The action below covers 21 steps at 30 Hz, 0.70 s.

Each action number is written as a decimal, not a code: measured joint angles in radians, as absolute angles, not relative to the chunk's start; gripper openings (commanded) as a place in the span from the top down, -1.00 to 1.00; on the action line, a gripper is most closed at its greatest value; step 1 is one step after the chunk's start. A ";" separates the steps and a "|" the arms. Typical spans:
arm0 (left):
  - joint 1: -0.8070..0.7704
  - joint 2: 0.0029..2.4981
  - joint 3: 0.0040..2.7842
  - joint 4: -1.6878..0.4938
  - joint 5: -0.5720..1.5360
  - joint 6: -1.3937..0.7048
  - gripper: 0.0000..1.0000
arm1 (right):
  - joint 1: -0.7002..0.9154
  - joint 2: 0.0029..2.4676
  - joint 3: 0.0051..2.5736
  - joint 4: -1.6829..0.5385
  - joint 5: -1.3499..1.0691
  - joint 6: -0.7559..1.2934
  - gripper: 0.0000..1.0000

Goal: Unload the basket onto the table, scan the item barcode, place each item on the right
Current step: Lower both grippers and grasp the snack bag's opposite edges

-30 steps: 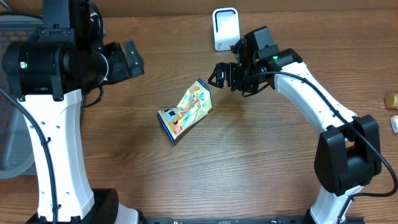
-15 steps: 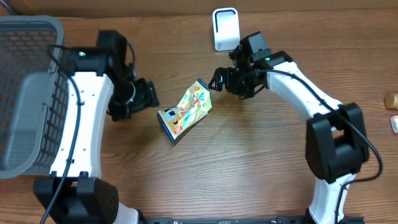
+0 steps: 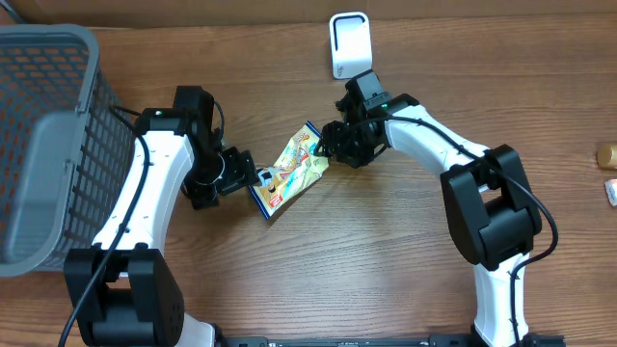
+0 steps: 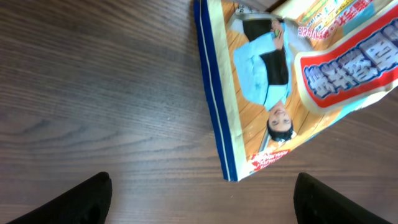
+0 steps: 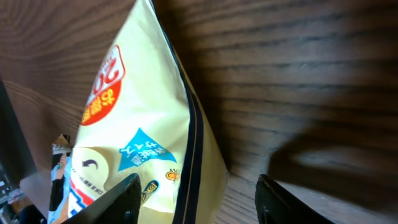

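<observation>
The item is a yellow snack bag (image 3: 291, 169) with a blue edge, lying flat mid-table; no barcode shows on its upper face. My left gripper (image 3: 248, 176) is at its lower-left end. In the left wrist view the bag's blue corner (image 4: 231, 168) lies just ahead of the wide gap of the left gripper (image 4: 202, 202), touching neither finger. My right gripper (image 3: 332, 145) is at the bag's upper-right end. There the bag's sealed edge (image 5: 193, 155) lies between the jaws of the right gripper (image 5: 202, 205), with a gap left on the right side. The white scanner (image 3: 350, 43) stands at the back.
A grey mesh basket (image 3: 48, 145) fills the left side. A small brown object (image 3: 606, 154) and a white and pink item (image 3: 611, 191) lie at the right edge. Bare wood lies in front of the bag.
My left arm came down from high above to the bag's lower-left end. The right gripper came down over the bag's upper-right end and its jaws narrowed. The bag stayed put.
</observation>
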<state>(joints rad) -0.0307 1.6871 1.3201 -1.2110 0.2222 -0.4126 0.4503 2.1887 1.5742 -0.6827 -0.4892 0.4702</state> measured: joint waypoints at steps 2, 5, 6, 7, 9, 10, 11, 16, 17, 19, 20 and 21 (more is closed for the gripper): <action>-0.031 1.687 1.320 -1.196 0.224 -0.414 -0.69 | 0.452 2.191 1.574 -0.684 -0.487 0.477 0.23; -0.031 1.687 1.317 -1.174 0.225 -0.421 -0.50 | 0.452 2.192 1.574 -0.687 -0.478 0.490 0.86; -0.031 1.687 1.313 -1.159 0.225 -0.433 -0.46 | 0.452 2.192 1.574 -0.688 -0.475 0.490 0.92; -0.031 1.687 1.307 -1.143 0.226 -0.443 -0.43 | 0.452 2.192 1.574 -0.688 -0.473 0.490 0.93; -0.031 1.687 1.288 -1.105 0.228 -0.465 -0.33 | 0.452 2.192 1.574 -0.692 -0.471 0.492 0.93; -0.031 1.687 1.275 -1.091 0.229 -0.476 -0.24 | 0.452 2.192 1.574 -0.693 -0.471 0.493 0.93; -0.031 1.687 1.262 -1.074 0.229 -0.487 -0.18 | 0.452 2.192 1.574 -0.694 -0.471 0.493 0.93; -0.048 1.687 1.187 -0.953 0.270 -0.526 0.08 | 0.451 2.192 1.574 -0.746 -0.471 0.493 0.93; -0.057 1.687 1.176 -0.931 0.284 -0.526 0.08 | 0.451 2.192 1.575 -0.760 -0.471 0.493 0.93; -0.080 1.687 1.159 -0.890 0.315 -0.527 0.08 | 0.451 2.192 1.576 -0.815 -0.457 0.493 0.93; -0.093 1.687 1.155 -0.868 0.329 -0.528 0.08 | 0.451 2.192 1.577 -0.847 -0.446 0.493 0.93; -0.105 1.687 1.152 -0.850 0.342 -0.529 0.08 | 0.451 2.192 1.580 -0.877 -0.433 0.492 0.93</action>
